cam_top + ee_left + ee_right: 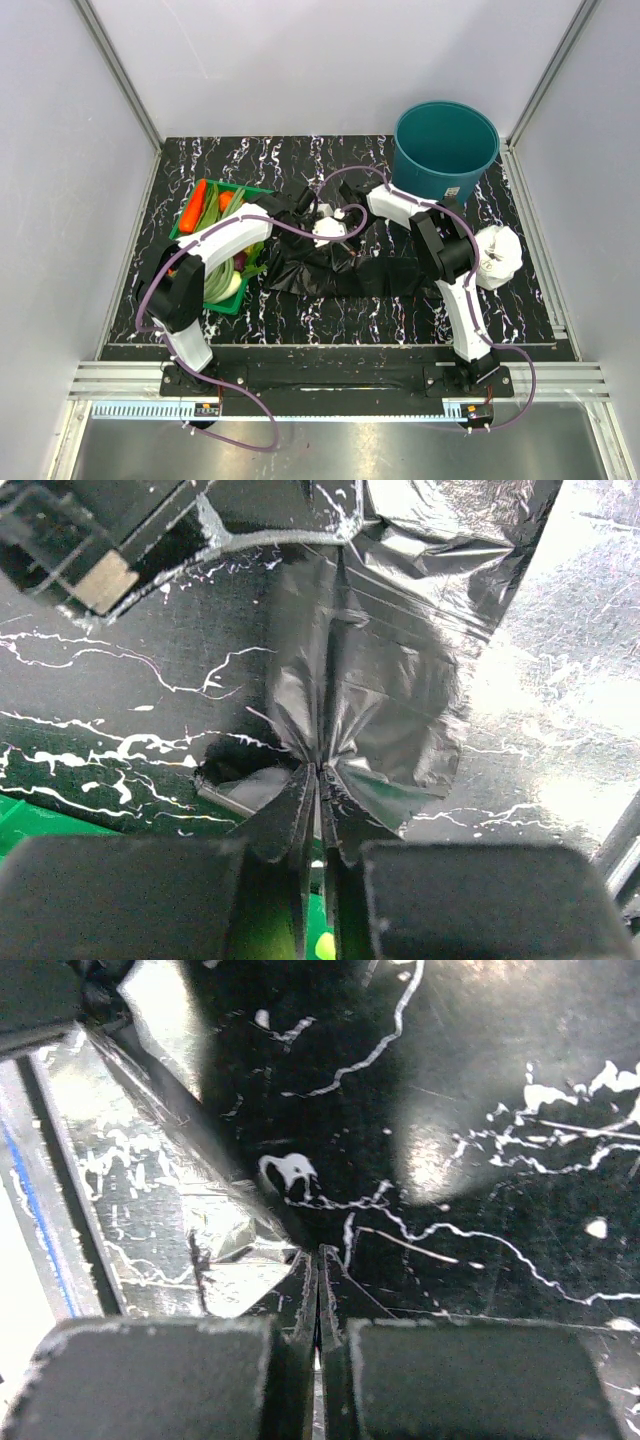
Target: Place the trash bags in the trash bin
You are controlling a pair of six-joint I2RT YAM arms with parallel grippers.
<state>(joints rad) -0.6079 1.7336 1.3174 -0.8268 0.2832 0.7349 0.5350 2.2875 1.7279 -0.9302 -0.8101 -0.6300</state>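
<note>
The black, white-veined marble-patterned table (250, 160) carries everything, and the round teal-green plastic trash bin (430, 178) stands upright at its far right corner; it serves as the landmark here. Nothing black shows inside the trash bin from above. A thin, glossy, crinkled black plastic trash bag (330, 268) lies mostly spread flat on the table, left of the trash bin and nearer the arm bases, well apart from it. Only this one mass of film can be made out, and a second, folded bundle cannot be told apart from it. A shallow green rectangular tray (243, 188) of vegetables sits far to the left of the bin, beyond the bag. A crumpled white wad (497, 256) lies near the bin on its near right side. Both arms reach over the far edge of the bag. The left end effector (315, 778) is clamped on the trash bag, with pleats of film gathered into its tips. The right end effector (318, 1258) has its fingers pressed together at an edge of shiny film, and whether any film is caught between them cannot be told. In my judgement the task is at its start: the bag is gripped but only partly lifted. The carry to the bin and the drop inside are yet to come.
</note>
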